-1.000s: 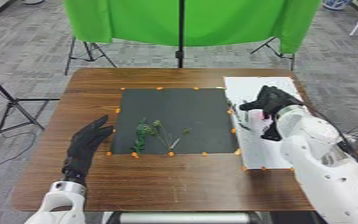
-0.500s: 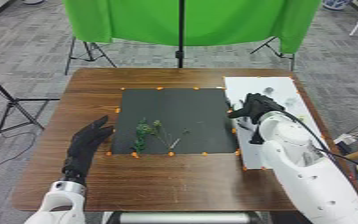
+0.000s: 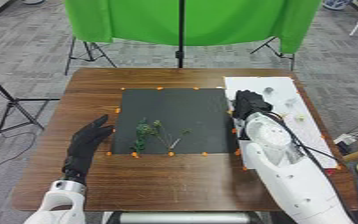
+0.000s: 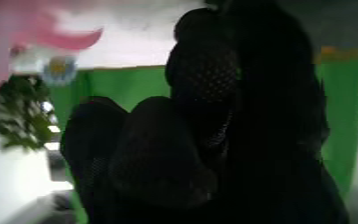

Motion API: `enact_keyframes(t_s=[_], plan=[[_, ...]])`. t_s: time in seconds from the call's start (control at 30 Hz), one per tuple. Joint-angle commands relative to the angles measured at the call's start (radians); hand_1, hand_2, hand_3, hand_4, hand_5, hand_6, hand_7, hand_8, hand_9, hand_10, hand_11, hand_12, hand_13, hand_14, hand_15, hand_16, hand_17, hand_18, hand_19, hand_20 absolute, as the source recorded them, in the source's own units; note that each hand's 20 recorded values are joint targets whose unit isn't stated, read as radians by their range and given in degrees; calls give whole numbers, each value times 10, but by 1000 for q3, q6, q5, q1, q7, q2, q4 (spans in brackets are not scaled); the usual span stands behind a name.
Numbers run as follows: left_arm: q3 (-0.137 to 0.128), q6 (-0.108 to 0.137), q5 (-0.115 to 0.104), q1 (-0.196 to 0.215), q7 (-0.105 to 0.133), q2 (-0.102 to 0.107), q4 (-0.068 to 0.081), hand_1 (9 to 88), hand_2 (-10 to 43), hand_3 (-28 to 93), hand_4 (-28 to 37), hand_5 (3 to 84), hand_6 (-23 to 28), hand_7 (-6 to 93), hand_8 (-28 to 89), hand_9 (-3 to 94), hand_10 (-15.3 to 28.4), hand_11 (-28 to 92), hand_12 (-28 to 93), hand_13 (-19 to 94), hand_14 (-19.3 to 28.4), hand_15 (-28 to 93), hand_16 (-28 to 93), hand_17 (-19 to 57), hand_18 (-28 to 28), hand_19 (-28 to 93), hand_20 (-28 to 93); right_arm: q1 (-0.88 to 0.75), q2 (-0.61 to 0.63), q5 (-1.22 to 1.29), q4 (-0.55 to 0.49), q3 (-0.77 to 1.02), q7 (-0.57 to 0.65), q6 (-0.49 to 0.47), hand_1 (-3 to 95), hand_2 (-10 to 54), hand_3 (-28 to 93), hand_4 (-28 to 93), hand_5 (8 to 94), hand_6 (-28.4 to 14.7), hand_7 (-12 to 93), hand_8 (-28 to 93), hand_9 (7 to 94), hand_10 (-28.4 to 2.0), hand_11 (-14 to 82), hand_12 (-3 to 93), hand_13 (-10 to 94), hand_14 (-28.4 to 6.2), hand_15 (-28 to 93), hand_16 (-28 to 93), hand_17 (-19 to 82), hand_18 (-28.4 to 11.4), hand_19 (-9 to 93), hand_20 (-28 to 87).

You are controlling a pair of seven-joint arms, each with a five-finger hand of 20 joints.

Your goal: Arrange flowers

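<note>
Station: brown wooden table. The left hand lies to the left of the dark mat, open, with straight fingers and the thumb standing apart; it has hold of nothing. The right hand is at the strip where the mat's right edge meets the white sheet; it is nearly closed.

Stock on the mat: a leafy green sprig, placed lengthwise in the lower left part; just beside it, stems with pale green heads, which spread at the heads and draw together lower down; and a small green sprig to their right (a minor item, but entered).

Stock on the white sheet, beyond and to the right of the right hand: a grey flower head, a second, paler flower head and a yellowish one, each apart from the others.

In the right wrist view, a pink petal-like piece and a pale blue flower with a yellow centre show near the glove; contact with it cannot be confirmed. Leafy foliage is also noted there.

Surroundings: orange markers edge the mat; a green cloth hangs behind the table.
</note>
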Motion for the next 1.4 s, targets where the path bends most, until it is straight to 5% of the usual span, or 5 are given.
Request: enact_keyframes(t_s=[0.03,0.27,0.5,1.23,1.4], plan=[[-3,-5,-2,16,-11,-8,-1,208,-16,661,-269,419,34,77,-60,462,132,148,132,349,154,99,27,72,123,58,210,-63,52,43,-12,13,-1,126,562,-95,561,23,792,-16,306,341,896,-98,506,286,937,-16,688,291,735,-103,932,633],[-1,-5,-4,15,-11,-7,-2,211,-17,661,-268,420,36,75,-60,462,133,151,131,351,154,99,27,72,123,60,210,-80,97,136,-193,22,-11,237,552,-95,577,48,785,-23,346,336,896,-95,526,279,937,-14,706,287,743,-103,932,660],[3,-15,-1,6,-15,-6,2,213,-20,664,-267,419,36,76,-61,462,133,153,129,352,152,100,25,72,123,59,209,-143,79,217,-326,-26,-16,198,552,-95,577,52,788,-25,352,324,900,-95,528,277,937,-13,711,284,746,-102,932,668],[-3,-32,1,16,-23,-9,-1,214,-17,658,-258,414,35,74,-61,452,131,154,124,348,149,100,24,72,122,56,210,-271,-25,190,-300,-56,31,103,542,-95,568,39,773,-23,391,270,900,-95,519,278,937,-8,709,276,746,-93,932,666],[-2,-36,2,14,-25,-8,0,215,-16,656,-259,412,34,74,-62,452,131,152,124,345,148,99,25,72,122,56,210,-274,-22,173,-309,-27,25,75,547,-95,453,24,758,-23,400,254,895,-99,515,276,937,-9,692,288,738,-94,932,658]])
